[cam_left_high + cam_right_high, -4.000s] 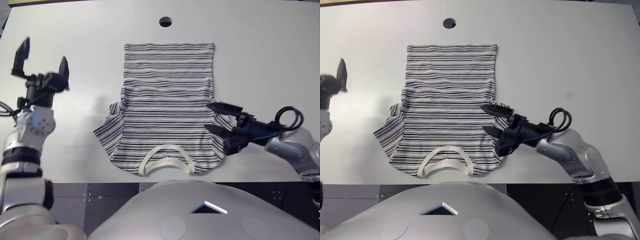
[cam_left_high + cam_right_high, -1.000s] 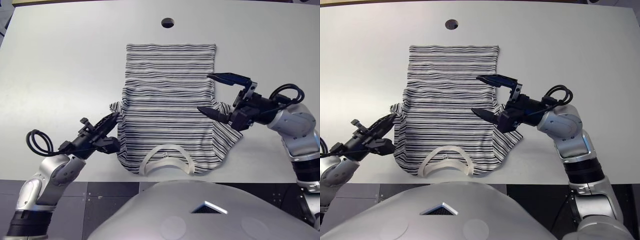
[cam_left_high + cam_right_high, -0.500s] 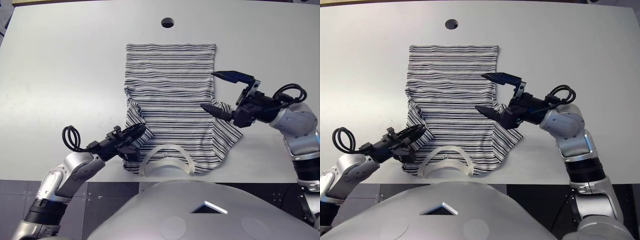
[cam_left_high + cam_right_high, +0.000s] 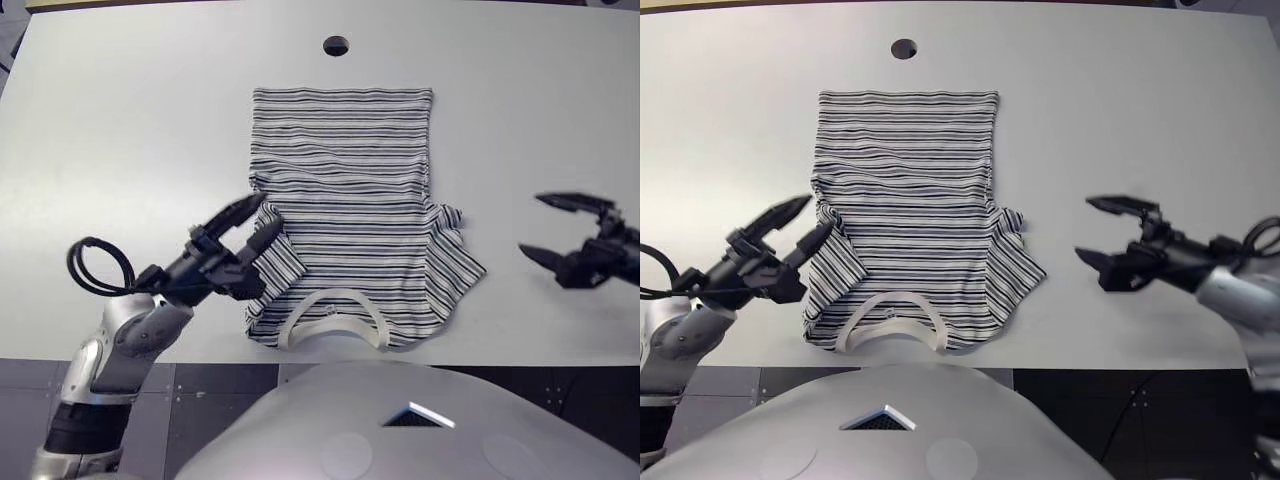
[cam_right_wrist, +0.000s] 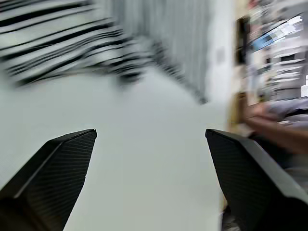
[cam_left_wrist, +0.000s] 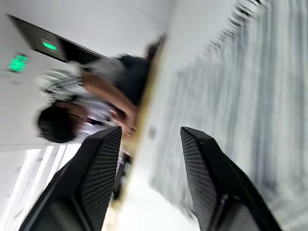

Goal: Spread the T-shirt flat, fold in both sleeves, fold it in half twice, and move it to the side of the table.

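- One white table carries everything; the head views take in most of its top.
- The striped T-shirt lies mid-table, hem far from the robot, collar at the near edge. Its left sleeve is folded in over the body; its right sleeve lies spread outward.
- The left gripper holds nothing, its fingers parted, tips at the shirt's left edge. They hover clear of the cloth. The left wrist view looks between its fingers onto blurred stripes.
- The right gripper is spread wide and empty, well apart from the shirt on its right. Between its fingers the right wrist view has bare table, with stripes beyond.
- A small dark hole sits past the hem.
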You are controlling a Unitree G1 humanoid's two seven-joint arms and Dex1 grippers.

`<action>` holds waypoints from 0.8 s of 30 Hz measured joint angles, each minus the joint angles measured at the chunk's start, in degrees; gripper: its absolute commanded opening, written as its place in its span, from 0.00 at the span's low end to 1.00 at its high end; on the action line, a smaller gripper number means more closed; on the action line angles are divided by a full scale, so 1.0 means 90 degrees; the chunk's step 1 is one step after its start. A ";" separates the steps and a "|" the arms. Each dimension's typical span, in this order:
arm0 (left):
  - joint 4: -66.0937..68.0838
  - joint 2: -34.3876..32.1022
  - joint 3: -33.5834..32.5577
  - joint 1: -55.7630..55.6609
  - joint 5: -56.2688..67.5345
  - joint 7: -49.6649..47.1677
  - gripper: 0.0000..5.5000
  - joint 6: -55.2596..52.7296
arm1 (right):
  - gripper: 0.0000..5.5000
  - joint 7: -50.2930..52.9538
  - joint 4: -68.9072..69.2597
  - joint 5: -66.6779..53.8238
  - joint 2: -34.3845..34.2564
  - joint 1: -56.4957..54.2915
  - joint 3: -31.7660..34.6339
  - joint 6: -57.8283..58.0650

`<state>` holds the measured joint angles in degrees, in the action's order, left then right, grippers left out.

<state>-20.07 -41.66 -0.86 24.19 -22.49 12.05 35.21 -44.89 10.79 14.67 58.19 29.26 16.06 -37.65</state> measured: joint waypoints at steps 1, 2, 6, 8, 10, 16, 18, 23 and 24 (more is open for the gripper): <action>-0.0034 0.0106 0.0055 -0.0304 0.0215 0.0025 0.41 -0.0005 | 0.76 -0.0079 0.0287 0.0099 -0.0032 0.0595 0.0334 -0.0068; -0.0038 0.0172 0.0132 -0.0494 0.0352 0.0073 0.41 -0.0002 | 0.76 -0.0086 0.0461 0.0176 -0.0098 0.0910 0.0481 -0.0100; 0.0024 0.0342 0.0323 -0.0861 0.0721 0.0279 0.41 0.0018 | 0.76 -0.0036 0.0808 0.0663 -0.0272 0.1304 0.0246 -0.0138; 0.0241 0.0366 0.0312 -0.1031 0.0847 0.0310 0.41 0.0048 | 0.76 0.0064 0.0826 0.0980 -0.0518 0.1017 -0.0336 -0.0113; 0.0450 0.0381 0.0280 -0.1210 0.0861 0.0310 0.41 0.0088 | 0.76 0.0271 0.0802 0.1224 -0.0716 0.0629 -0.0710 -0.0084; 0.0706 0.0449 0.0052 -0.1294 0.0878 0.0297 0.41 0.0139 | 0.76 0.0806 0.0528 0.1616 -0.0882 0.0034 -0.1219 0.0084; 0.0736 0.0457 0.0000 -0.1329 0.0882 0.0297 0.41 0.0142 | 0.76 0.0944 0.0484 0.1660 -0.0888 -0.0054 -0.1355 0.0104; 0.0856 0.0510 -0.0127 -0.1423 0.0912 0.0297 0.42 0.0144 | 0.73 0.1190 0.0317 0.1725 -0.0891 -0.0338 -0.1672 0.0148; 0.0881 0.0525 -0.0127 -0.1432 0.0914 0.0298 0.42 0.0144 | 0.71 0.1231 0.0285 0.1725 -0.0891 -0.0370 -0.1713 0.0167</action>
<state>-12.14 -36.93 -2.00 11.30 -14.26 14.73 36.51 -33.81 13.35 30.20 50.17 25.93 0.64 -36.15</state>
